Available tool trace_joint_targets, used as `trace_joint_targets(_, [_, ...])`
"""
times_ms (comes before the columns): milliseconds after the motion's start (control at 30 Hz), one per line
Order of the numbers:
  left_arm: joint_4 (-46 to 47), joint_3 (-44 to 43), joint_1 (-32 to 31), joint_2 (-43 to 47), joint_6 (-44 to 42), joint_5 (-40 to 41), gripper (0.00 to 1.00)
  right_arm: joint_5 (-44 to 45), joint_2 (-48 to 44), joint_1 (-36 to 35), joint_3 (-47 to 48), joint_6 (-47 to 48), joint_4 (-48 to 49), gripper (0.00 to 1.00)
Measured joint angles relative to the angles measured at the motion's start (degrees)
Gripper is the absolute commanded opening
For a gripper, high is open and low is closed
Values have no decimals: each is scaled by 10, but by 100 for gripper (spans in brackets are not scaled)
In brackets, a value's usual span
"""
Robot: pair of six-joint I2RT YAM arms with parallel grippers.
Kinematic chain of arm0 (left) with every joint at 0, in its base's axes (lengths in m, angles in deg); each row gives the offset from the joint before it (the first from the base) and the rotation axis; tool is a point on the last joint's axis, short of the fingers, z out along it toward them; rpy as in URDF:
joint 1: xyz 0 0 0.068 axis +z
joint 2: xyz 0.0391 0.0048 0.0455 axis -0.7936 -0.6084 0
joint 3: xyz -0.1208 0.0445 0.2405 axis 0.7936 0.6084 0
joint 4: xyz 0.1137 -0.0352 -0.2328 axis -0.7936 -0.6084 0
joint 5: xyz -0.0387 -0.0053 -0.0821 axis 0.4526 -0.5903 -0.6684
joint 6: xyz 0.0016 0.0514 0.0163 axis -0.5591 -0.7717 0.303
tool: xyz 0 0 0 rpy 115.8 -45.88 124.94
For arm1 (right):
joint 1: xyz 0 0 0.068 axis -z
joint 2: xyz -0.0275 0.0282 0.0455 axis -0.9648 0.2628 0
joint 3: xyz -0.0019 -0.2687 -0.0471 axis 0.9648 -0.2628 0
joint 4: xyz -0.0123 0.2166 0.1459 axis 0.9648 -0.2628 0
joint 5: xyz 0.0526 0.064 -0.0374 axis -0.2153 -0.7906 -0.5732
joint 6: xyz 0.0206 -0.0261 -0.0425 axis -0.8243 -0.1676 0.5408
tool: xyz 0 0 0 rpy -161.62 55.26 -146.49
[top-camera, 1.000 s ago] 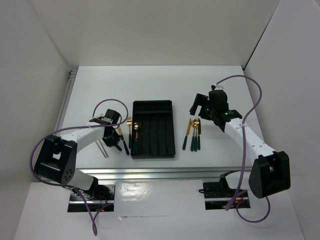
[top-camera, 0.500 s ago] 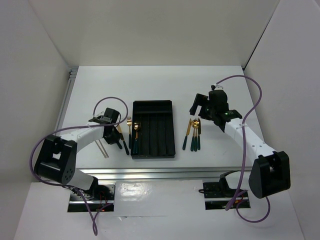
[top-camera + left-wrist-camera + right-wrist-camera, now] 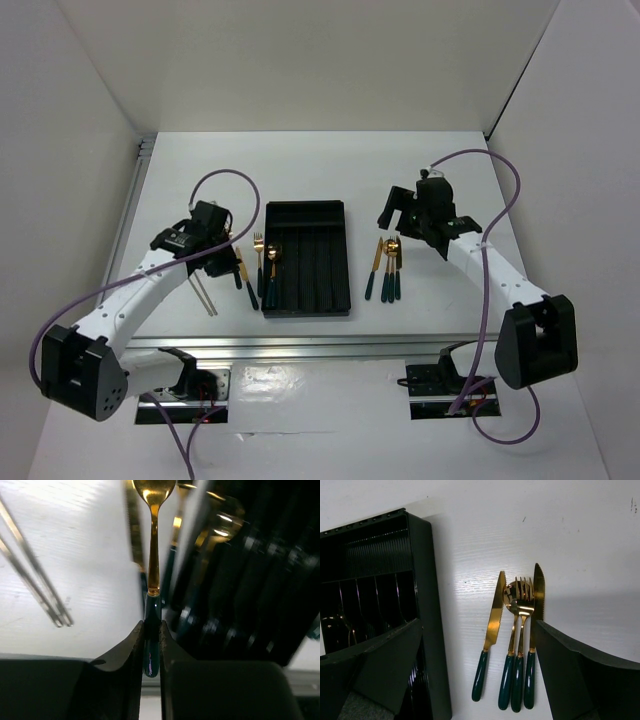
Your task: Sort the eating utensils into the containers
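Your left pincer (image 3: 151, 630) pinches a spoon (image 3: 153, 555) by the middle of its green handle, above the bench (image 3: 180, 180) just left of the tray (image 3: 307, 207). Carry it level, align it lengthwise with the tray, and lower it before releasing. Your right pincer (image 3: 479, 625) hangs spread over four utensils (image 3: 512, 630).

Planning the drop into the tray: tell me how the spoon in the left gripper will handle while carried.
The spoon looks like rigid metal, so it probably won't bend. The left gripper pinches only the middle of its glossy green handle, so it may pivot or slip. The gold bowl sits far from the grip, likely adding leverage.
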Motion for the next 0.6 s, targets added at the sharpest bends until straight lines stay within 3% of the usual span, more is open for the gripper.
trace_joint_targets(333, [12,-81,-151,-19,-39,-34,0,5,6,0,11,-5,0,100])
trace_joint_targets(600, [57,-71,-189,-96,-24,-46,0,17,6,0,11,-9,-2,100])
